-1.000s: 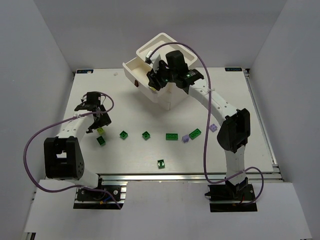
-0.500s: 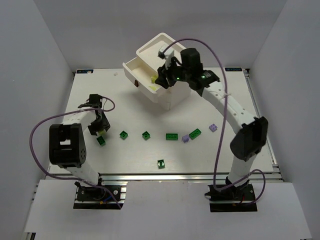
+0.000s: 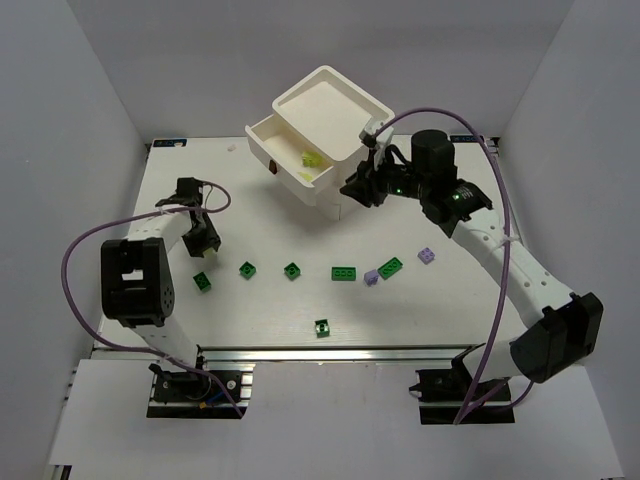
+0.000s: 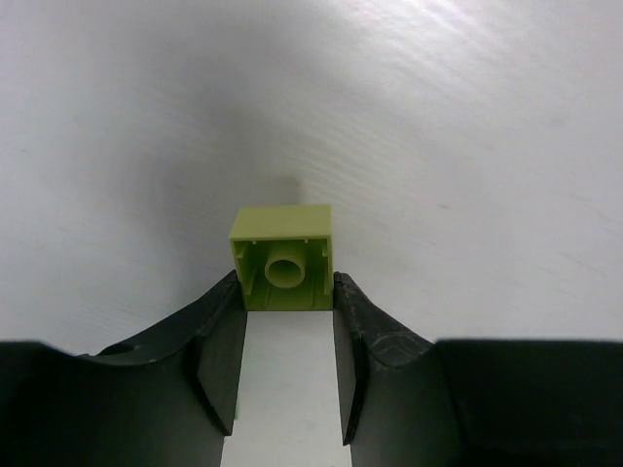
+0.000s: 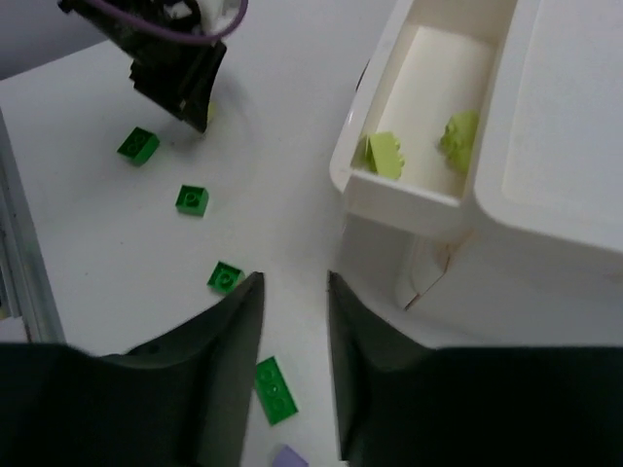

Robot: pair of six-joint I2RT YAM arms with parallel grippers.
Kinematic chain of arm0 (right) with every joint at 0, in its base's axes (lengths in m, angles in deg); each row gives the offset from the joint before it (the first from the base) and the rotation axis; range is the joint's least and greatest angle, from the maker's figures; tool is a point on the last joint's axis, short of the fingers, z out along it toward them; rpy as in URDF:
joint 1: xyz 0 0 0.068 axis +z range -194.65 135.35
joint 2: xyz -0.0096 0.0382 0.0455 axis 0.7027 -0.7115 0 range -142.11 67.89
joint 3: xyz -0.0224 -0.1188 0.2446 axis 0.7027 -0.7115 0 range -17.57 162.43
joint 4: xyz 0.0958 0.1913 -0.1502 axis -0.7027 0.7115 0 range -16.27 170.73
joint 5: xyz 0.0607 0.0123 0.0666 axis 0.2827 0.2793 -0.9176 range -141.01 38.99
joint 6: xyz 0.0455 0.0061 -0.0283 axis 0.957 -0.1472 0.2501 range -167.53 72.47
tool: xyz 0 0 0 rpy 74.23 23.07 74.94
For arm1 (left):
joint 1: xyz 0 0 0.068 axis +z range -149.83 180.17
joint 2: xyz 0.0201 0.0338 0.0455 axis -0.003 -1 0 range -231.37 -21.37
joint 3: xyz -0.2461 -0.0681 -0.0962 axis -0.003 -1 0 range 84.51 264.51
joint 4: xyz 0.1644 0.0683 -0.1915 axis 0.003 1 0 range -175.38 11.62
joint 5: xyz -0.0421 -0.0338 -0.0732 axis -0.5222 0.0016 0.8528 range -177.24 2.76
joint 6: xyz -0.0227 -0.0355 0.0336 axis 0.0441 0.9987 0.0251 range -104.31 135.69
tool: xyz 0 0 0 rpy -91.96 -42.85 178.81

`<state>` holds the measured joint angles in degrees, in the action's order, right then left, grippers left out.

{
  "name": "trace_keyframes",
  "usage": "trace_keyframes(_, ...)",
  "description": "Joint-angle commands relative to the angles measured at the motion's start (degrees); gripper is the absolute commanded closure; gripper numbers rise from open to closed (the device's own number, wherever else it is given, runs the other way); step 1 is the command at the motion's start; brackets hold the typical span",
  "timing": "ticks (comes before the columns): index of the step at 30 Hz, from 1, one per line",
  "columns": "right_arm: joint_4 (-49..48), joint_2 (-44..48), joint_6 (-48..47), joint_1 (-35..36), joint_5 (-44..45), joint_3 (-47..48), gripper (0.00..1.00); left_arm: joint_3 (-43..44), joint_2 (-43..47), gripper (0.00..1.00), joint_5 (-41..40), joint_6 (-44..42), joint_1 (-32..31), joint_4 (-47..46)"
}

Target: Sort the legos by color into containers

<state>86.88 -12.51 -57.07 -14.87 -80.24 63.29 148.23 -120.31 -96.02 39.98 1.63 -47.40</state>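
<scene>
While left jaws pinch a lime brick (image 4: 282, 255), right jaws stand parted, empty.

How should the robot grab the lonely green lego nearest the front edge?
Pinch the green lego across two opposite flat sides, coming straight down from above. It is a small block lying flat on the table with nothing beside it, leaving room either side.

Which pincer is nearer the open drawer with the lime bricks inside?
Right. The right pincer hangs open beside the cabinet, close to the open drawer. The left pincer is far off across the table, shut on a lime brick.
</scene>
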Motion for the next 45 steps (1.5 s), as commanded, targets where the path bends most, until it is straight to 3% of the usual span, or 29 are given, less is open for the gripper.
trace_keyframes(1, -0.6, 3.6, -1.0, -1.2, -2.6, -4.1, 0.67, 3.9, 6.7, 0.95, 10.9, -1.5, -0.1, -4.6)
trace_keyframes(3, 1.0, 5.3, -2.2, -2.0, -3.3, -6.8, 0.88, 4.2, 10.6, 0.96, 17.6, -0.9, -1.0, -8.5)
trace_keyframes(4, 1.4, 6.0, -2.6, -2.1, -3.2, -7.7, 1.0, 4.0, 12.0, 0.99, 25.3, 0.0, -1.0, -14.4)
trace_keyframes(7, 3.0, 7.7, -5.7, -2.4, -5.1, -11.6, 1.0, 4.0, 15.4, 0.99, 32.7, 6.6, -2.2, -27.8)
trace_keyframes(10, 4.3, 9.1, -9.3, -2.6, -8.3, -15.4, 1.0, 7.9, 13.4, 0.99, 38.9, 10.9, -4.2, -35.6)
trace_keyframes(13, 5.1, 9.8, -11.5, -2.6, -10.0, -18.9, 1.0, 17.0, 7.8, 0.98, 45.9, 13.1, -6.5, -35.9)
trace_keyframes(21, 5.5, 8.8, -11.6, -2.5, -9.8, -21.3, 1.0, 41.3, -8.3, 0.92, 40.9, 13.6, -11.1, -26.8)
trace_keyframes(27, 5.7, 8.2, -11.8, -2.4, -7.3, -20.1, 1.0, 45.4, -11.6, 0.81, 35.2, 12.7, -12.9, -19.6)
trace_keyframes(30, 5.8, 7.3, -12.0, -2.4, -6.9, -19.7, 1.0, 44.8, -11.1, 0.74, 33.3, 12.0, -12.9, -18.3)
trace_keyframes(32, 5.9, 6.1, -12.0, -2.4, -7.1, -19.3, 1.0, 45.3, -11.0, 0.55, 33.0, 11.6, -12.9, -17.0)
trace_keyframes(36, 7.7, 3.0, -12.7, -2.2, -8.6, -16.9, 0.72, 46.7, -11.2, 0.39, 33.8, 11.7, -12.9, -17.3)
trace_keyframes(38, 8.6, 1.2, -14.6, -2.3, -10.5, -15.0, 0.68, 47.5, -11.2, 0.38, 34.9, 12.6, -12.9, -18.2)
trace_keyframes(41, 9.1, -0.3, -18.0, -1.8, -13.1, -13.1, 0.66, 49.7, -11.3, 0.38, 35.5, 13.4, -12.9, -18.6)
trace_keyframes(43, 9.3, -1.7, -19.5, -1.3, -15.2, -12.0, 0.71, 52.1, -11.0, 0.43, 35.2, 13.7, -12.9, -17.8)
trace_keyframes(44, 9.5, -2.7, -20.7, -0.9, -16.5, -10.5, 0.75, 52.5, -10.2, 0.5, 35.2, 13.7, -12.9, -17.5)
trace_keyframes(45, 9.6, -3.4, -21.3, -0.6, -17.1, -9.6, 0.88, 52.6, -9.5, 0.76, 35.2, 13.8, -12.9, -17.1)
